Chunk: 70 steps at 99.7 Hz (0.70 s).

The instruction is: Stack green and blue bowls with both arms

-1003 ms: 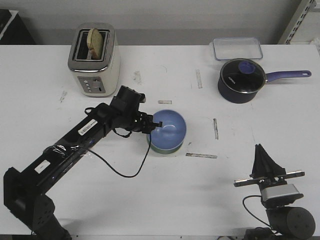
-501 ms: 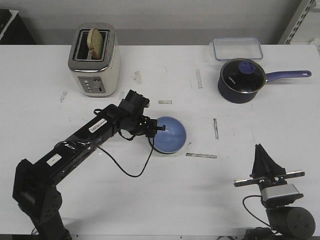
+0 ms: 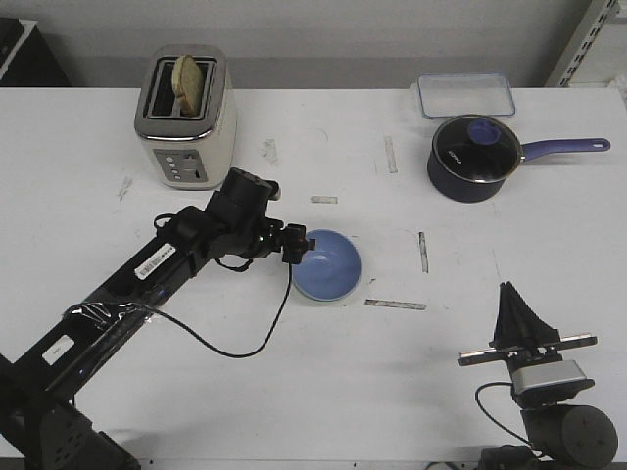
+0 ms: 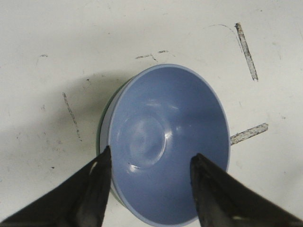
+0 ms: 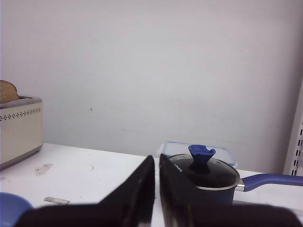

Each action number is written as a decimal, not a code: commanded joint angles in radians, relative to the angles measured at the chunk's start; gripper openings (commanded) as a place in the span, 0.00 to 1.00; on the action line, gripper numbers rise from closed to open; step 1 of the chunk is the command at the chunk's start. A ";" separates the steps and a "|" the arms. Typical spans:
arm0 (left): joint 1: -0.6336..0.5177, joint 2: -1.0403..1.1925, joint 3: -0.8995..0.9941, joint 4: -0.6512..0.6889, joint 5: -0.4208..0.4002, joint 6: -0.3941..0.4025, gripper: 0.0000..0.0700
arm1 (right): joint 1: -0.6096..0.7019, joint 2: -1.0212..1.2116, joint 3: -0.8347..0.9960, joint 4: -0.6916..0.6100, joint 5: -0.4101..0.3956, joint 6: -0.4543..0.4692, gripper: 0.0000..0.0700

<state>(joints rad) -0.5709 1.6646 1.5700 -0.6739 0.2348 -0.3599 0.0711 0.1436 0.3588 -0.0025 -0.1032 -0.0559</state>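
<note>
The periwinkle blue bowl (image 3: 328, 264) sits nested inside the pale green bowl (image 3: 312, 297) at the middle of the table. Only a thin green edge shows under it, also in the left wrist view (image 4: 100, 138). The blue bowl (image 4: 168, 142) fills the middle of the left wrist view. My left gripper (image 3: 299, 245) is open at the bowl's left rim, its jaws (image 4: 150, 154) wide apart and holding nothing. My right gripper (image 3: 508, 290) is shut and empty at the front right, far from the bowls, fingers together (image 5: 156, 159).
A toaster (image 3: 184, 117) with bread stands at the back left. A dark blue saucepan (image 3: 473, 157) with glass lid and a clear container (image 3: 465, 95) are at the back right. Tape marks lie on the white table.
The blue bowl has come down into the green bowl. My left gripper has let go of its rim and risen a little. The right arm has not moved.
</note>
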 commanded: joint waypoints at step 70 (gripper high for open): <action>0.123 -0.525 -0.638 0.692 -0.222 0.352 0.09 | 0.000 0.000 0.002 0.010 0.001 -0.009 0.01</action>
<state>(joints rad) -0.4568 1.1625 0.9550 0.0006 0.0402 -0.0307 0.0711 0.1436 0.3588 -0.0029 -0.1032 -0.0559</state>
